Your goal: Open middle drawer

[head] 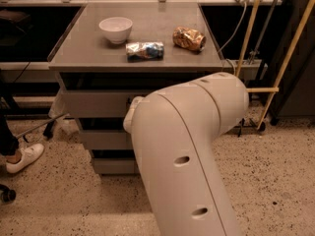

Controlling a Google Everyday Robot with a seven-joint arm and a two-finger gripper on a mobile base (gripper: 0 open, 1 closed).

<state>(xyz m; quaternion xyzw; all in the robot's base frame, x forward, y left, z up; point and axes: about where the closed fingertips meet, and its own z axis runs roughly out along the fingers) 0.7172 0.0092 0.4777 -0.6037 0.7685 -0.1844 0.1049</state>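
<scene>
The grey three-drawer stack stands under the table top. The middle drawer (104,139) shows only as its flat left part, and it looks closed. Its black handle is hidden behind my big white arm (189,141), which fills the centre of the view. The gripper (132,114) shows only as a pale end at the arm's left edge. It sits against the drawer fronts, at about the level of the top drawer (93,103) and just above the middle one.
On the grey table top (83,53) are a white bowl (115,28), a blue-silver can and a brown crumpled bag (188,38). The bottom drawer (114,165) is below. A person's white shoe (22,157) is at the left. Yellow poles (290,48) and cables stand at the right.
</scene>
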